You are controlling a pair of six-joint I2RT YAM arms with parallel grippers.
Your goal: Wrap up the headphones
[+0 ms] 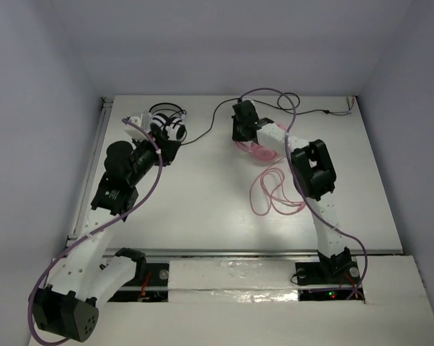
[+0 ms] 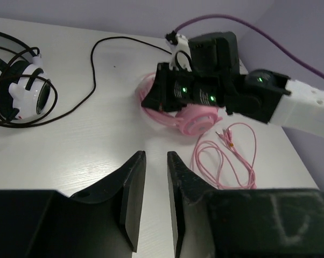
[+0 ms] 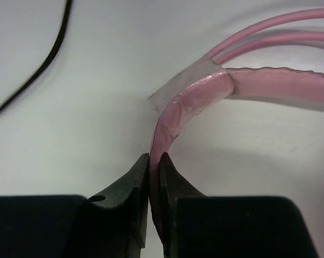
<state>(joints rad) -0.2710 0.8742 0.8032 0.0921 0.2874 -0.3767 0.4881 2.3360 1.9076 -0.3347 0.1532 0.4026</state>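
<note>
The pink headphones (image 1: 259,151) lie at the back centre-right of the table, with an earcup (image 2: 197,121) showing under my right arm. My right gripper (image 3: 154,158) is shut on the pink headband (image 3: 205,91), which bends up out of its jaws. Clear tape wraps part of that band. The same right gripper (image 1: 240,131) sits over the headphones' left side. The thin pink cable (image 1: 275,191) lies in loose loops nearer the arms (image 2: 226,158). My left gripper (image 2: 156,156) hovers over bare table left of the headphones, its jaws a narrow gap apart and empty.
Smaller black-and-white headphones (image 2: 22,88) lie at the back left, beside my left arm (image 1: 166,119). Their black cable (image 2: 92,80) curves across the table toward the pink set and passes left of my right gripper (image 3: 43,64). White walls enclose the table.
</note>
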